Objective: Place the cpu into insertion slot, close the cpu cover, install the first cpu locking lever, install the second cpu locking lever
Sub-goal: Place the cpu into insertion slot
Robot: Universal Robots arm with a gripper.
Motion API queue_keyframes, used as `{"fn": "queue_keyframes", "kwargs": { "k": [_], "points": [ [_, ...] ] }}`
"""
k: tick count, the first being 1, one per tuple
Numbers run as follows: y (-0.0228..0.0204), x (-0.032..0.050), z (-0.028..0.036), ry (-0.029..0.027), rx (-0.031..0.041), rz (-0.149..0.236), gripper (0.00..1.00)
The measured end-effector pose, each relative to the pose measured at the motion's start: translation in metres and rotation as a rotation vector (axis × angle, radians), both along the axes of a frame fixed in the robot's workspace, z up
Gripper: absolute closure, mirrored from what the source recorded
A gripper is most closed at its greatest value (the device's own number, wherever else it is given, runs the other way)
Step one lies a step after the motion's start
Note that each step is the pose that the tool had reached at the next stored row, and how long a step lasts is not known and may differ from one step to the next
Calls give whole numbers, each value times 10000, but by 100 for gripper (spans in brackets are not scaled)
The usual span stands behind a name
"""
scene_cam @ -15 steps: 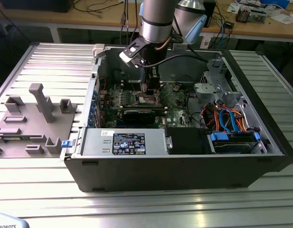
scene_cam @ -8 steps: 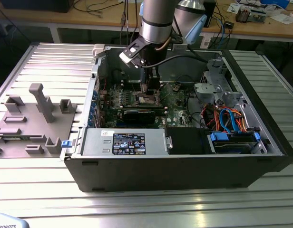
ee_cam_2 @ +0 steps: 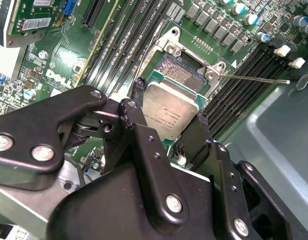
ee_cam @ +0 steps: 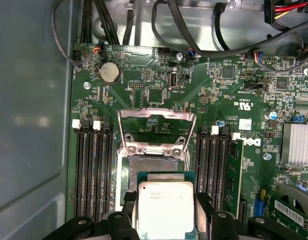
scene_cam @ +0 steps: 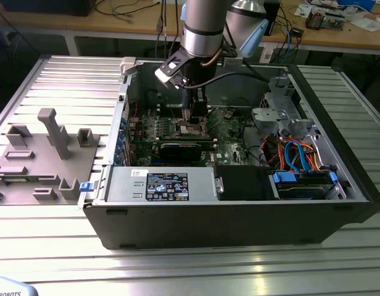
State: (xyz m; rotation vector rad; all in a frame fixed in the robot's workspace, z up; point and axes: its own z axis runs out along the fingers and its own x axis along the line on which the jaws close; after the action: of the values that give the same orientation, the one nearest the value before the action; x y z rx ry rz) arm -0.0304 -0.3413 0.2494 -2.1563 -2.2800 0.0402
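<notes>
My gripper [ee_cam_2: 169,120] is shut on the cpu [ee_cam_2: 170,111], a small square chip with a silvery top, pinched at two opposite edges by the black fingers [ee_cam_2: 135,102]. In the first wrist view the cpu [ee_cam: 166,207] hangs over the near part of the open insertion slot [ee_cam: 131,170], whose grey pin field shows beyond it. I cannot tell whether it touches the slot. The cpu cover [ee_cam: 156,131], a silvery frame plate, stands flipped open behind the slot. A thin locking lever [ee_cam_2: 254,78] sticks out sideways. In the exterior view the gripper [scene_cam: 197,120] reaches down into the computer case.
Rows of black memory slots [ee_cam: 91,170] flank the socket on both sides. A long black card [scene_cam: 181,150] lies across the motherboard. Cables and a drive cage [scene_cam: 282,123] fill the exterior view's right, a power supply [scene_cam: 159,185] the front. Case walls [scene_cam: 122,111] enclose everything.
</notes>
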Motion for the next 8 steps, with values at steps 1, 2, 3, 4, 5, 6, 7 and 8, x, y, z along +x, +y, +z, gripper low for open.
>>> {"fn": "queue_keyframes", "kwargs": {
  "k": [1, 2, 3, 4, 5, 6, 7, 8],
  "points": [
    [0, 0, -2, -1, 0, 0, 45],
    [0, 0, -4, 0, 0, 0, 45],
    [1, 0, -7, -1, 0, 0, 45],
    [1, 0, -9, 0, 0, 0, 45],
    [1, 0, -11, -1, 0, 0, 45],
    [1, 0, -12, 0, 0, 0, 45],
    [2, 0, -14, -1, 0, 0, 45],
    [2, 0, -15, 0, 0, 1, 45]
  ]
}}
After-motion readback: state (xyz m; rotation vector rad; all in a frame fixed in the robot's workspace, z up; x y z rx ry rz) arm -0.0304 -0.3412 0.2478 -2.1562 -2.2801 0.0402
